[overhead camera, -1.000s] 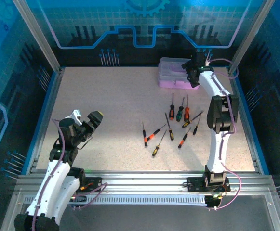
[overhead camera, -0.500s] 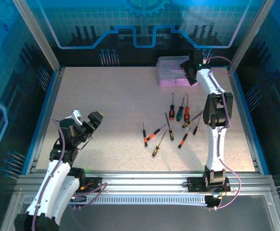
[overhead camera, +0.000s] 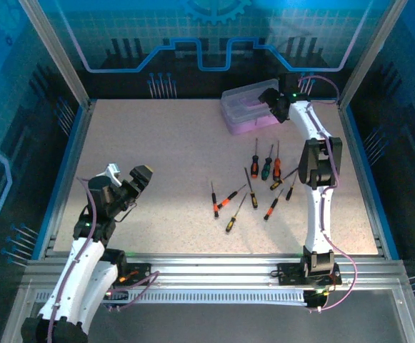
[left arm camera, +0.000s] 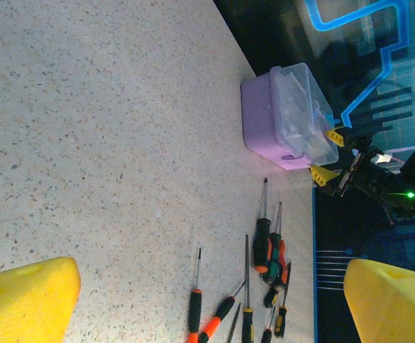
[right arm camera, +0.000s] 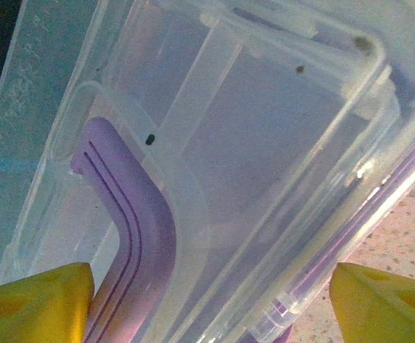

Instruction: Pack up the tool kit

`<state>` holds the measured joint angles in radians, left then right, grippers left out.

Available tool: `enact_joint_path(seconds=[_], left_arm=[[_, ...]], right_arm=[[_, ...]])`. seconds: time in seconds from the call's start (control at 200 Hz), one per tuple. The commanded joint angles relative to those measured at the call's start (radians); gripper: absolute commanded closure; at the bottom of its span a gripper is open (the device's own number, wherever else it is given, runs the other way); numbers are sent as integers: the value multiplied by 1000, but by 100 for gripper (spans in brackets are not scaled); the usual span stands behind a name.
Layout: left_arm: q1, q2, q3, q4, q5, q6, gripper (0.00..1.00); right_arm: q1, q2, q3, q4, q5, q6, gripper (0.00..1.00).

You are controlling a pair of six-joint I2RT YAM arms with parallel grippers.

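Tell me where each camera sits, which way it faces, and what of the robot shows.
Top external: above and behind the arms, looking down on the speckled table; both arms, left tool, right tool show.
Left wrist: on the left arm, facing across the table at the small purple plastic case with clear lid and black-and-orange-handled screwdrivers; own yellow fingertips below.
Right wrist: on the right arm, close over the case's lid; own yellow fingertips below.
Shared: first two show case, screwdrivers, right tool.
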<state>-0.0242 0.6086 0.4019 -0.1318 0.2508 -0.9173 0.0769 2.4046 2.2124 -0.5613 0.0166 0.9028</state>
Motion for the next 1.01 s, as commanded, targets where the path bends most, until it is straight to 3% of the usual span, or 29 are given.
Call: enact_joint_path(seconds=[0.0, 0.445, 0.81, 1.001], left_arm=[[-6, -4, 19, -35, -11, 14, 4], [-6, -4, 53, -86, -10, 28, 5], [-6, 19, 75, -107, -19, 31, 5], [-8, 80, 105, -109, -12, 41, 7]], right_arm=[[55, 43, 21, -95, -118, -141, 16], [216, -7, 18, -175, -183, -479, 16], [389, -138, -202, -142, -254, -691, 15], [448, -214, -315, -93, -319, -690, 15]])
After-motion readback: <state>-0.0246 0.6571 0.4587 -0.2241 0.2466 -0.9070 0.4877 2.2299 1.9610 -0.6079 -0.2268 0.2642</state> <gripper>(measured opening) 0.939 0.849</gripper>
